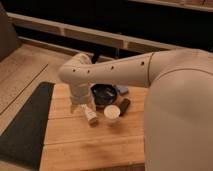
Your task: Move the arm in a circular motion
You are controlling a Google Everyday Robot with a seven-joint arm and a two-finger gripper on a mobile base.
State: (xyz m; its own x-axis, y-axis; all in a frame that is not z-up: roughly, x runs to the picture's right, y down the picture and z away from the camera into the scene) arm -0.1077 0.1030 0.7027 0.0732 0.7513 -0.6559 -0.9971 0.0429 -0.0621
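- left of the dark bowl (104, 94), the arm (115, 70) folds down, elbow high, likely to circle clear of it.
- gripper (82, 104) hangs beside that bowl; part open.

Arm (115, 70) bent leftward, tool (85, 106) low beneath elbow

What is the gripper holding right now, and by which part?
Nothing. The gripper sits low under the bent arm, beside the black bowl.
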